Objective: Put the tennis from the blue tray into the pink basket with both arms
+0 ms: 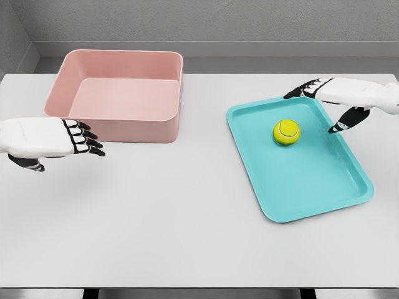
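White surface (187, 212) carries tennis ball (286, 131) loose in blue tray (324, 193); right robot hand (330, 103) spread-fingered beside it, left robot hand (59, 138) empty, relaxed near pink basket (118, 128), awaiting handover.

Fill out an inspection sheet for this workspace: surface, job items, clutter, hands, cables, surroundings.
Surface: white table, flat, with a dark front edge.
Job items: yellow tennis ball lies in the upper part of the blue tray; pink basket at the far left holds nothing.
Clutter: nothing seen.
Hands: left hand hovers in front of the basket, fingers relaxed, holding nothing; right hand is over the tray's far right corner, fingers spread, apart from the ball.
Cables: nothing seen.
Surroundings: grey wall behind the table.
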Controlling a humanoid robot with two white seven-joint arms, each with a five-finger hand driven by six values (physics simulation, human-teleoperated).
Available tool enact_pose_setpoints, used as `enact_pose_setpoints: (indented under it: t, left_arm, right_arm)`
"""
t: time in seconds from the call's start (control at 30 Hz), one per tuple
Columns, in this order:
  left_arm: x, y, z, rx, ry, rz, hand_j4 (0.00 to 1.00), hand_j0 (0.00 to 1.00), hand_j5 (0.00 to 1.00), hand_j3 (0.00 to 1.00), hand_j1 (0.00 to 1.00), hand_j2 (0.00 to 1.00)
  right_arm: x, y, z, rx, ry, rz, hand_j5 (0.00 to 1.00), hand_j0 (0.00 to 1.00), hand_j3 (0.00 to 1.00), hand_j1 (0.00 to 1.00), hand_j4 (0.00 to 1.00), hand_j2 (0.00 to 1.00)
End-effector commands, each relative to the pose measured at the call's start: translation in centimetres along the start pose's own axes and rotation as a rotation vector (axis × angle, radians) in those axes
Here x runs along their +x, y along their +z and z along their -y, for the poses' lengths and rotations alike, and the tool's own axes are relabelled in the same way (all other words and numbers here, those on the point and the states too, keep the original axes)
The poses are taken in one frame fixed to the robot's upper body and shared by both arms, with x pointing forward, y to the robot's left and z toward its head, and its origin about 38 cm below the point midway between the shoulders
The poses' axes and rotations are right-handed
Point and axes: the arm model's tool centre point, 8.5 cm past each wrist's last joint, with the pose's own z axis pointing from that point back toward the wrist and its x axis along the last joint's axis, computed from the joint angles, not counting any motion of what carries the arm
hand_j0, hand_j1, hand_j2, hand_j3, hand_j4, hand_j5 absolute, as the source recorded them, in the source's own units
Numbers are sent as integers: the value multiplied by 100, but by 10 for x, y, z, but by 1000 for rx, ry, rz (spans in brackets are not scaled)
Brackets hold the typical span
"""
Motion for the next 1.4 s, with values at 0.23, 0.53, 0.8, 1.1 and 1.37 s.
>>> enact_pose_setpoints:
  t: [0.23,0.53,0.8,1.1,1.37]
  left_arm:
    - [7,-16,4,15,20,38,100,100,100,100,100,100]
    - [9,-19,7,13,27,47,100,100,100,100,100,100]
    - [10,-20,5,18,24,50,100,100,100,100,100,100]
    - [20,-35,16,-2,47,97,100,100,100,100,100,100]
    - [22,-35,25,-33,59,104,100,100,100,100,100,100]
  right_arm:
    - [3,-9,-12,-47,-20,13,100,100,100,100,100,100]
    - [12,-51,-24,77,-35,7,100,100,100,100,100,100]
    - [-5,-66,-36,154,-49,-56,100,100,100,100,100,100]
    - [-6,-91,-45,190,-60,-63,100,100,100,100,100,100]
    - [-13,-90,-51,205,-74,-83,100,100,100,100,100,100]
